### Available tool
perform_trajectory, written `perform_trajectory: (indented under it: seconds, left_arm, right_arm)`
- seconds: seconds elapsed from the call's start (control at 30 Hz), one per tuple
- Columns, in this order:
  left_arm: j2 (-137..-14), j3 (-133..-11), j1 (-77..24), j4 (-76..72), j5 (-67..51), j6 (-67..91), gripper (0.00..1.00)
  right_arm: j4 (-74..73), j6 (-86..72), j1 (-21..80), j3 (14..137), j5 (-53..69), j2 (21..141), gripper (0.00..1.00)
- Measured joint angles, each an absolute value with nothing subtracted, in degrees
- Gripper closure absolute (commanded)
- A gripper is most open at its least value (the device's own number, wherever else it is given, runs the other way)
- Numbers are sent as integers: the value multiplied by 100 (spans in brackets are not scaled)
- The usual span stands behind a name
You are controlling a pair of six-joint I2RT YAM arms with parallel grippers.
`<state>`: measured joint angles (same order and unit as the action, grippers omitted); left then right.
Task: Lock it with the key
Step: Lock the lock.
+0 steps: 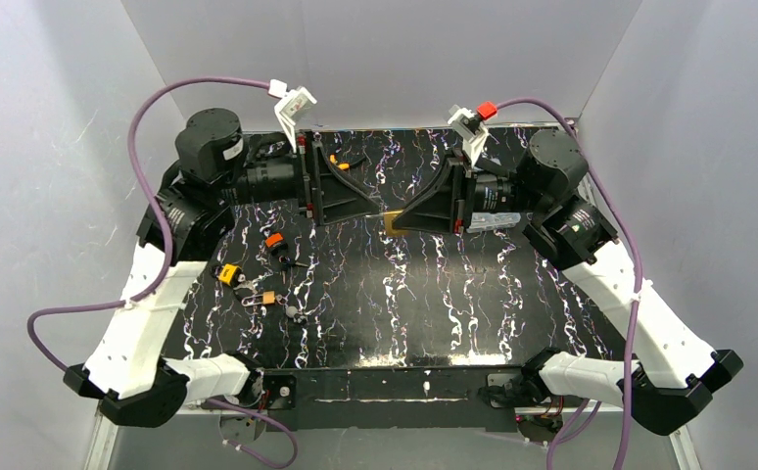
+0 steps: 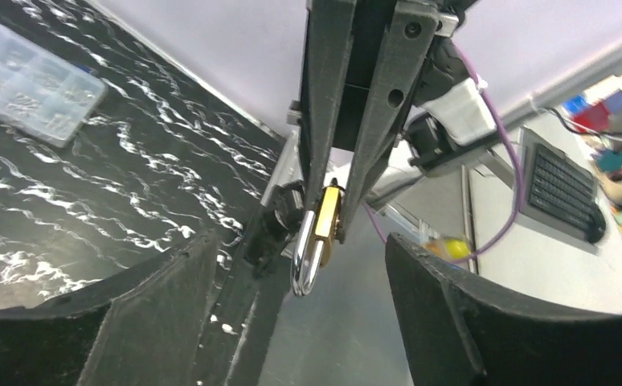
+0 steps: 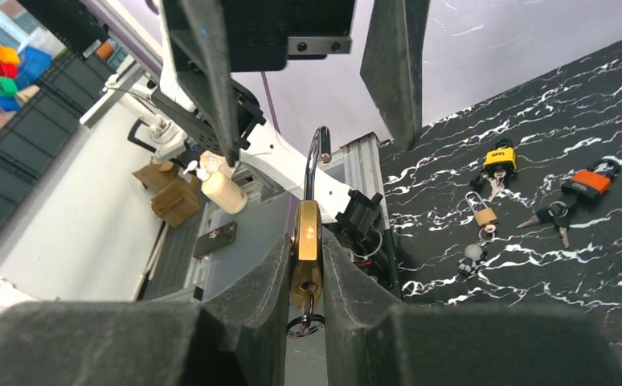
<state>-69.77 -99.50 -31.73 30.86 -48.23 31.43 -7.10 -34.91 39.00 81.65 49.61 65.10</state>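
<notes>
Black marbled table (image 1: 434,294), walls close on three sides. Both arms reach in toward the far middle and meet tip to tip above the top.

Right gripper (image 3: 306,241) – jaws pinched nearly together on the brass padlock (image 2: 329,213), gripping its body by the flat sides, held off the table. Left gripper (image 2: 301,241) – jaws wide apart, hold nothing. The shackle (image 3: 314,161) pokes up between them w/o touching either finger.

Key (image 3: 305,324) sits in the keyhole at the lock's other end, ring hanging, on the right wrist's side.

Step, as I read it: lock presented, left hand free and lined up at the shackle end. The shackle isn't seated – its free end stands clear of the body. Next prob. needs the left jaws to come in on the shackle and press it home, or go round for the key, which is awkward since the right fingers flank it.

Room: plenty toward the near side. Spare padlocks (image 1: 258,269) lie well apart on the left, clear parts box (image 2: 26,88) below the right arm. Back wall is near, so little room to retreat that way.
</notes>
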Motion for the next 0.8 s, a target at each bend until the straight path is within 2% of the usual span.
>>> perform_trajectory:
  seconds: [0.13, 0.3, 0.47, 0.8]
  left_arm:
    - [-6772, -10139, -3173, 3471, -4063, 2533, 21]
    - [-6432, -10252, -3170, 3570, -3634, 2072, 29]
    - [-6474, -10367, -3170, 3016, -4224, 2078, 33]
    - [-6894, -10148, -3231, 2410, -5117, 2349, 34]
  right_arm:
    - [-731, -3829, 3795, 8165, 4908, 6510, 99]
    - [-727, -4369, 3653, 8165, 4965, 6512, 99]
    - [-671, -4960, 3633, 8165, 5192, 6602, 99]
    - [-621, -5397, 3634, 8263, 5306, 6652, 99]
